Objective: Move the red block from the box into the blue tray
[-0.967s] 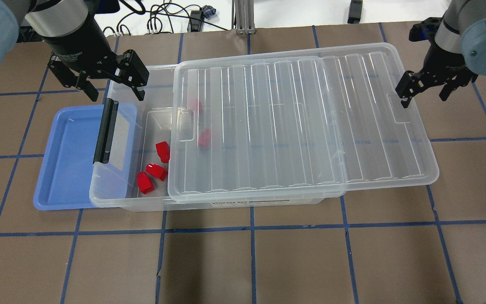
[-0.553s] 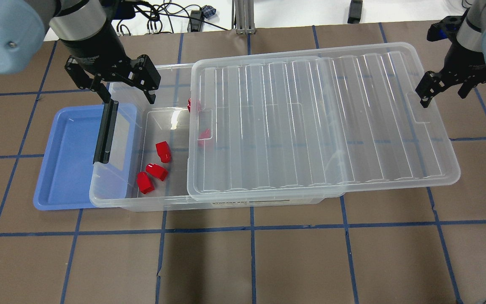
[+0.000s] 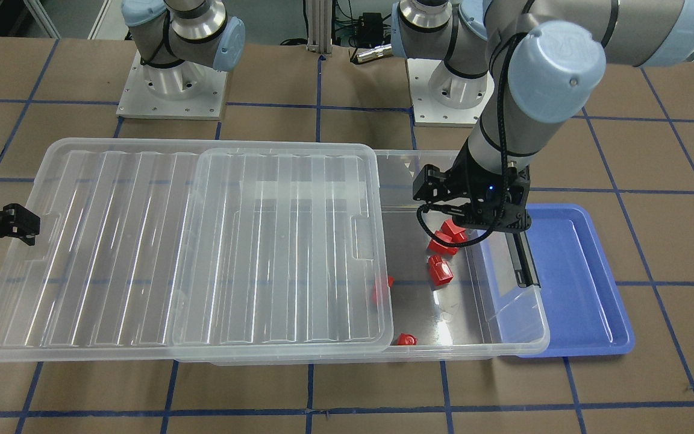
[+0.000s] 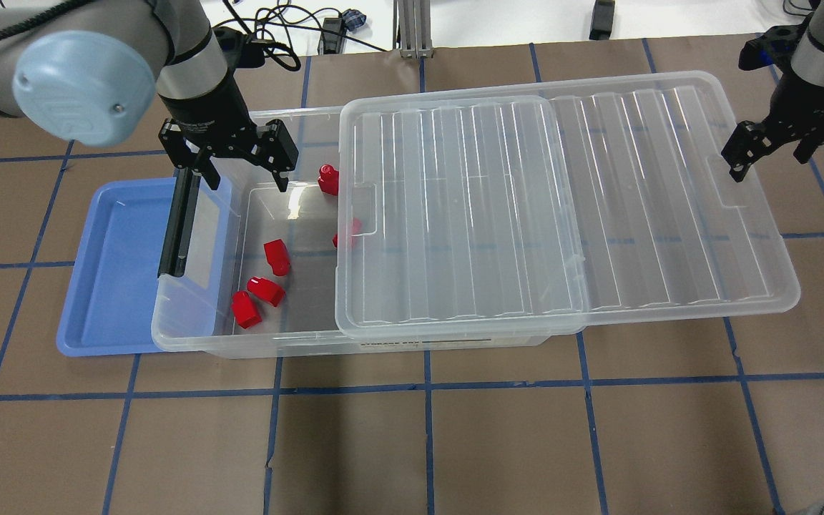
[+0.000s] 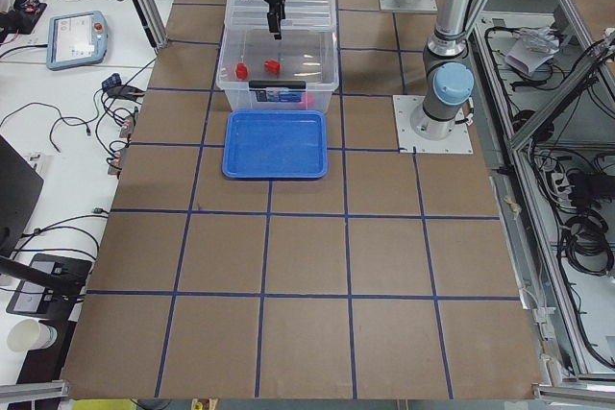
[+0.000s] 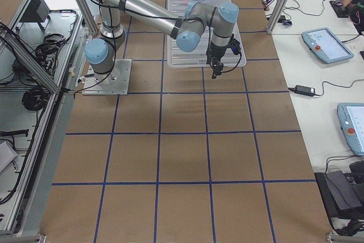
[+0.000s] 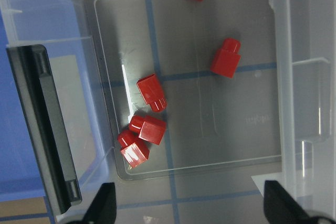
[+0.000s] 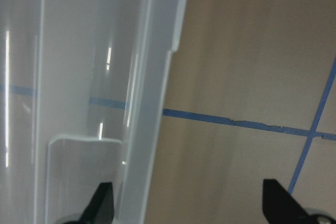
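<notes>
My left claw (image 4: 246, 182) hangs spread and empty over the uncovered end of the box (image 4: 183, 325). Five red blocks (image 4: 276, 257) lie loose on the box's floor there. The box's latch end overlaps the near edge of the blue tray (image 4: 108, 286). My right claw (image 4: 769, 166) is spread too, empty, over the far edge of the offset lid (image 4: 526, 214).
</notes>
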Robot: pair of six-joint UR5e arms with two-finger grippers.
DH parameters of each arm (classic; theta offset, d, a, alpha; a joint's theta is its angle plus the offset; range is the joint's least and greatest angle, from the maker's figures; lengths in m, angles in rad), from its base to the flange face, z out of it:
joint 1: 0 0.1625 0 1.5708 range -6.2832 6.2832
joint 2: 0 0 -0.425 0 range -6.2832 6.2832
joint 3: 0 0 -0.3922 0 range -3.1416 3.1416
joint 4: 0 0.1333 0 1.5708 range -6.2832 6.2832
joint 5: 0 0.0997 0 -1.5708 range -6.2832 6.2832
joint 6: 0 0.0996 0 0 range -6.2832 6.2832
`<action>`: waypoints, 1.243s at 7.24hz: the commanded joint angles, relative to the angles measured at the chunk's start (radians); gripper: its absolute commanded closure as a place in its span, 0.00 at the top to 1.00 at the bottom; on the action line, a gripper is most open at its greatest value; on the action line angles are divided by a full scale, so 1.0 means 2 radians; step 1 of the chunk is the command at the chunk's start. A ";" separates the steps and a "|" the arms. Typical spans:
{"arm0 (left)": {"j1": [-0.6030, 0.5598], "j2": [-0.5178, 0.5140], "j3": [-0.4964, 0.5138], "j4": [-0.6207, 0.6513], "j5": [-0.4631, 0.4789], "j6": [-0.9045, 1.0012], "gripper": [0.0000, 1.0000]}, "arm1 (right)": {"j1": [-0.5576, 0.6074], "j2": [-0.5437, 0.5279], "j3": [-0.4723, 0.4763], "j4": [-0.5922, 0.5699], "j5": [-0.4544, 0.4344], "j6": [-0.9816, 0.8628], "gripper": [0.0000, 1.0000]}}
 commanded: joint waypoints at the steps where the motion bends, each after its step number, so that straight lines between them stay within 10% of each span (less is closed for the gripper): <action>1: 0.003 -0.025 -0.032 0.051 -0.001 0.000 1.00 | -0.001 0.000 -0.001 0.000 0.001 0.000 1.00; 9: 0.022 -0.087 -0.102 0.197 0.003 -0.034 1.00 | 0.005 -0.049 -0.070 0.137 0.032 0.045 1.00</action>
